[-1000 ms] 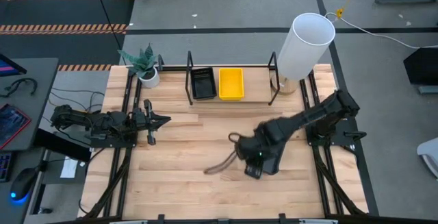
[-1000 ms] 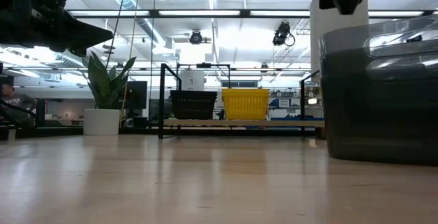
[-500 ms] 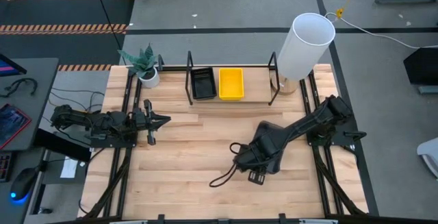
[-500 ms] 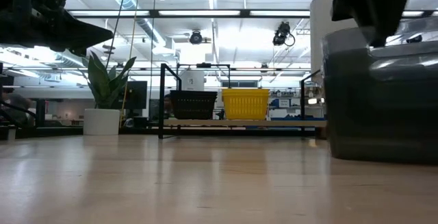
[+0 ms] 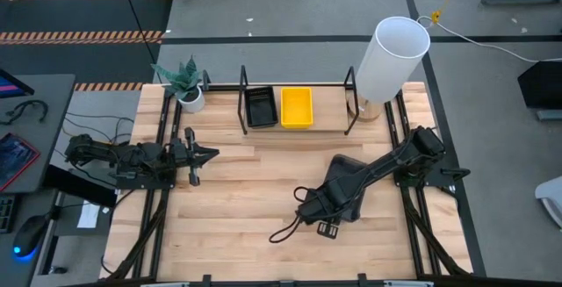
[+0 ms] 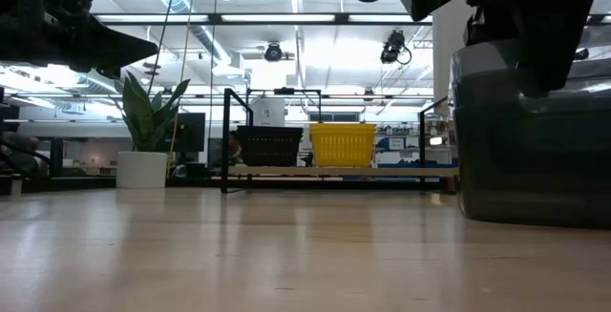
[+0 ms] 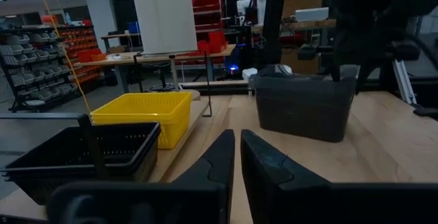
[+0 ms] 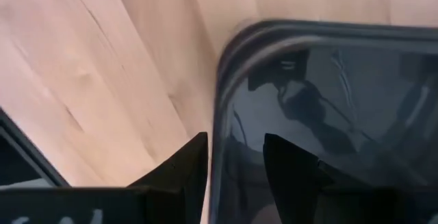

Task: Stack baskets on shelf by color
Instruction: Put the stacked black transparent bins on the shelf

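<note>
A dark grey basket (image 6: pixel 535 159) stands on the table's right half; it also shows in the left wrist view (image 7: pixel 304 107). My right gripper (image 8: pixel 236 138) is open above its near left corner (image 5: pixel 327 217), pointing down, with one finger outside the rim (image 8: pixel 220 107) and one inside. The shelf (image 5: pixel 299 131) at the far edge holds a black basket (image 5: pixel 261 108) and a yellow basket (image 5: pixel 296 107) side by side. My left gripper (image 5: pixel 211 154) is shut and empty at the table's left, above the wood. My right gripper comes from above, its fingers (image 8: pixel 188 162) standing on either side of the grey basket's wall near a rounded corner. I cannot tell whether they touch it. The basket rests flat on the table.
A tall white cylinder (image 5: pixel 391 59) stands at the shelf's right end. A potted plant (image 5: pixel 186 85) stands at the far left corner. A dark cable (image 5: pixel 288 227) loops from my right arm over the wood. Bare wood lies between the arms.
My right gripper has come down onto the grey basket's corner and moved a little toward the table's near edge, until its fingers stand on either side of the rim.
</note>
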Robot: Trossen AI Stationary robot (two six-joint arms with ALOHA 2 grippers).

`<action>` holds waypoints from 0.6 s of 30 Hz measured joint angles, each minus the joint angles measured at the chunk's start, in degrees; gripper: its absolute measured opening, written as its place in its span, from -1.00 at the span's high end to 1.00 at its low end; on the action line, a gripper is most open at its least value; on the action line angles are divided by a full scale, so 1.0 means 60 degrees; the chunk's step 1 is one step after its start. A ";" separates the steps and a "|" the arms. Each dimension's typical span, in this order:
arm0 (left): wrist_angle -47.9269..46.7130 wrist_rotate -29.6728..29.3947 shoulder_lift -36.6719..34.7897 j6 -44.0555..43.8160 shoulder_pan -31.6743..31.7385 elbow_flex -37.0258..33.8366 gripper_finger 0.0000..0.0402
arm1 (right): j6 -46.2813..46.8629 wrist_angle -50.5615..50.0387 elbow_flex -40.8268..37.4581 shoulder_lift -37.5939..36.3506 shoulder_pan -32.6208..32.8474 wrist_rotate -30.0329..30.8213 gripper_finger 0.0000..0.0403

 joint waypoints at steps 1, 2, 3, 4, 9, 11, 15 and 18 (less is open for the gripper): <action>0.0059 -0.0004 0.0027 0.0000 0.0000 0.0000 0.83 | 0.0000 -0.0101 0.0000 0.0004 0.0000 -0.0004 0.27; 0.0083 -0.0003 0.0068 0.0000 0.0000 0.0000 0.82 | 0.0000 -0.0169 0.0000 0.0001 0.0000 0.0002 0.27; 0.0007 0.0003 0.0073 0.0001 0.0000 0.0000 0.82 | -0.0003 -0.0182 0.0000 0.0001 0.0000 0.0019 0.27; 0.0040 -0.0001 0.0076 0.0000 0.0000 0.0000 0.82 | -0.0003 -0.0170 0.0000 0.0001 0.0000 0.0086 0.27; 0.0022 -0.0004 0.0069 0.0000 0.0000 0.0000 0.86 | 0.0007 0.0316 -0.0260 -0.0018 0.0055 0.0635 0.27; -0.0002 0.0000 0.0073 -0.0002 0.0000 0.0000 0.87 | 0.0011 0.0735 -0.0610 -0.0003 0.0055 0.0655 0.27; 0.0001 -0.0001 0.0073 0.0000 0.0000 0.0000 0.89 | 0.0074 0.1137 -0.1036 -0.0003 0.0055 0.0616 0.29; 0.0006 -0.0002 0.0073 0.0000 0.0000 0.0000 0.87 | 0.0047 0.1016 -0.1082 -0.0003 0.0055 0.0571 0.33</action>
